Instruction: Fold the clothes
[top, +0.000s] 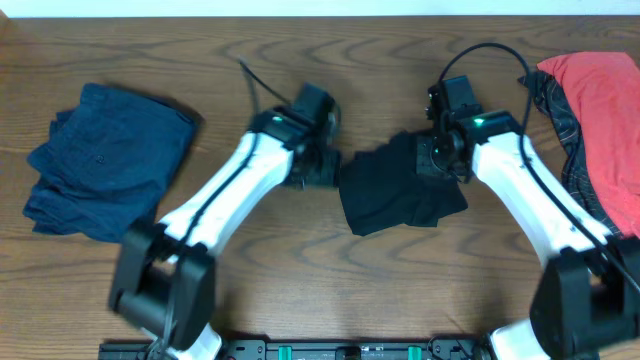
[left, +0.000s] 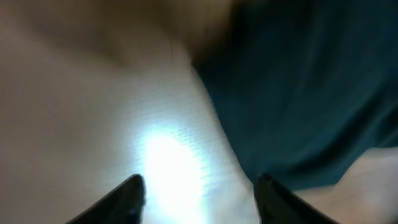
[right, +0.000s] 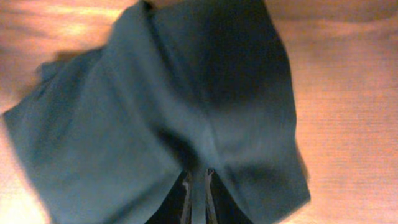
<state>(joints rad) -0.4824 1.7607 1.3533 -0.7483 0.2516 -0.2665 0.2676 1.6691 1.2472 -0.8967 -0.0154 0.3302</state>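
Mid-fold: the left pincer (left: 200, 190) stands apart beside the black shirt (top: 400, 190) (holding nothing), the right pincer (right: 197, 186) nipped together on its cloth. Next, probably, a fresh edge grasp.

Navy pile (top: 105, 160) left — red garment (top: 605, 110) right

The overhead view looks straight down on the whole worktop (top: 300, 40). Each wrist view faces down, very close, fingers (left: 124, 199) (right: 185, 199) at its lower edge. All three share the black shirt (top: 395, 195), mid-frame overhead.
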